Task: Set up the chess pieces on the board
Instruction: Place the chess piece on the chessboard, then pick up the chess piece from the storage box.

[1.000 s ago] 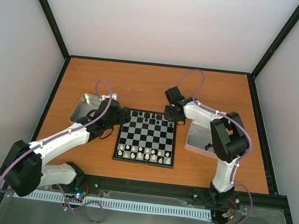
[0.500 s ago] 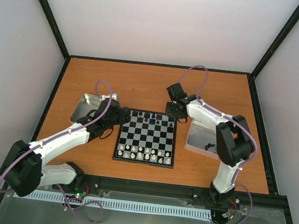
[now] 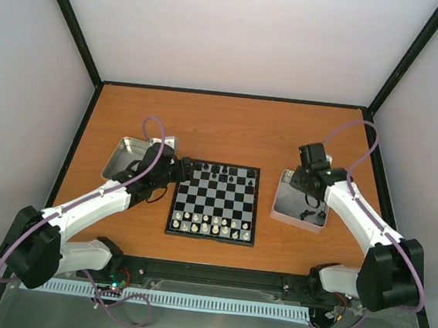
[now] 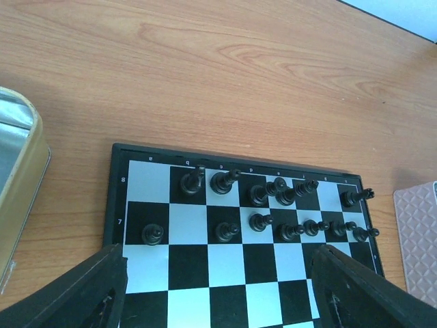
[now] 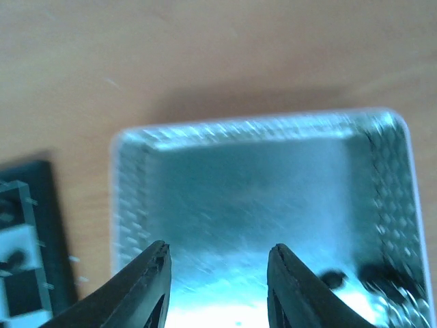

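Rows of whitish chess pieces [image 3: 211,225] occupy the board's [image 3: 215,202] 2 nearest ranks, lower centre of the top view; black chess pieces [image 3: 222,172] stand on its 2 far ranks. At its upper-left corner the left gripper [image 4: 218,294] hovers wide open, empty. Right of centre, the right gripper [image 5: 218,287] hangs over a pale plastic tray [image 5: 273,178], jaws apart, holding nothing.

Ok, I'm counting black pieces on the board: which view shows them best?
Left wrist: black pieces stand close and distinct. Top external shows them as tiny specks; right wrist shows just a blurred board corner.
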`<act>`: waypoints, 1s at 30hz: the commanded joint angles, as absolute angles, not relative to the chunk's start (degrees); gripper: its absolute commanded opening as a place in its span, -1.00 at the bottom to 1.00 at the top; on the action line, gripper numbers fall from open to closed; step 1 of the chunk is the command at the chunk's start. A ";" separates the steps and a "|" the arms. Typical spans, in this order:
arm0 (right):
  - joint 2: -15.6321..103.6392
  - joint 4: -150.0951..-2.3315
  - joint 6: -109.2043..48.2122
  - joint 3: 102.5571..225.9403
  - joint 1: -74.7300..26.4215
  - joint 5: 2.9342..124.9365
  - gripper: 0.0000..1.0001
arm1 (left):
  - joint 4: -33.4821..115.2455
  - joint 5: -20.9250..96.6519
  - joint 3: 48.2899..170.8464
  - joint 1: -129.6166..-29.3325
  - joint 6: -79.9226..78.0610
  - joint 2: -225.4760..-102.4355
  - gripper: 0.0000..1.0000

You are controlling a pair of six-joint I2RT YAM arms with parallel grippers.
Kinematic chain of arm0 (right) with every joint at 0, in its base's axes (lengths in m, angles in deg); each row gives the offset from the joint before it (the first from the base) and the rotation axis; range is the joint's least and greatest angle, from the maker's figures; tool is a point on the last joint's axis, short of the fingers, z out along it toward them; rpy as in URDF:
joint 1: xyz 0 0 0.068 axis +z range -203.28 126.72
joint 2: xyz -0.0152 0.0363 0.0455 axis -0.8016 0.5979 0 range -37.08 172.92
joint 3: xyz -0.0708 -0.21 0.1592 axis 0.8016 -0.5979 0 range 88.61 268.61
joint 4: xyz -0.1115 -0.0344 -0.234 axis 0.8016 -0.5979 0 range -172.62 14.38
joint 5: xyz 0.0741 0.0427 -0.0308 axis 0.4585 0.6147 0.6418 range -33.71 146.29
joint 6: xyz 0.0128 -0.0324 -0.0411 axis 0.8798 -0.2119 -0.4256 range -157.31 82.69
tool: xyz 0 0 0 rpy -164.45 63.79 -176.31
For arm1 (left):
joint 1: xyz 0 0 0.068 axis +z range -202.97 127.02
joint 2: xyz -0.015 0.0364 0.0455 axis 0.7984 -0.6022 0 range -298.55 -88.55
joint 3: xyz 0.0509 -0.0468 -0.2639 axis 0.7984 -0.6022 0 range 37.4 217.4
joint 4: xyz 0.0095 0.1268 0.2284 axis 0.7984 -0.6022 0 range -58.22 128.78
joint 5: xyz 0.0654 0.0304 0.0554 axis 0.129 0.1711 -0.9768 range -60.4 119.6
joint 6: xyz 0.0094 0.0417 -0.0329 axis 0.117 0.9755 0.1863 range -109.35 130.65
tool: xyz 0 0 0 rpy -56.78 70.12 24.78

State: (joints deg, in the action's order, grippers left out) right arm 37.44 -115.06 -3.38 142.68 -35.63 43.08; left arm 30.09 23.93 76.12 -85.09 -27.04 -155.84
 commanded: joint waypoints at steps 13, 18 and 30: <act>36.74 -112.13 -0.51 125.76 -46.68 53.75 -0.22 | 33.12 26.25 77.23 -84.65 -25.10 -156.36 0.52; 38.59 -108.84 3.72 124.87 -46.78 57.50 -0.14 | 33.11 26.12 77.31 -84.70 -25.30 -156.42 0.52; 44.38 -107.54 4.36 126.37 -46.78 53.44 -0.42 | 32.98 25.39 77.56 -84.70 -25.21 -156.27 0.52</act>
